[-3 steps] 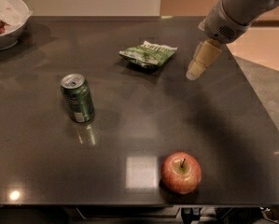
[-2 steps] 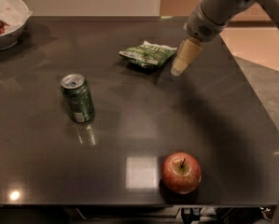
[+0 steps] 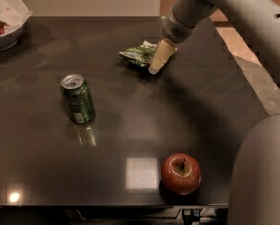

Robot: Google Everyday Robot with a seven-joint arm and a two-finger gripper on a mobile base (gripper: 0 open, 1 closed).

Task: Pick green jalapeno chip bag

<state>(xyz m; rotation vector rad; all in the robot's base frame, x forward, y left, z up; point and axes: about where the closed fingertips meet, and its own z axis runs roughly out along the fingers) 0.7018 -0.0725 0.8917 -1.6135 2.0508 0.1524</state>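
My gripper (image 3: 157,62) slants down at edge of chip bag (image 3: 137,55), low because bag lies flat on table (image 3: 200,107). Spread or pressed together: cannot tell.

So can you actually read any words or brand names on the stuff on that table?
Green jalapeno chip bag: white print, too blurred to read.
Green soda can: label markings too blurred to read.
Apple, bowl, and the end effector at the bag's right edge: no text visible.
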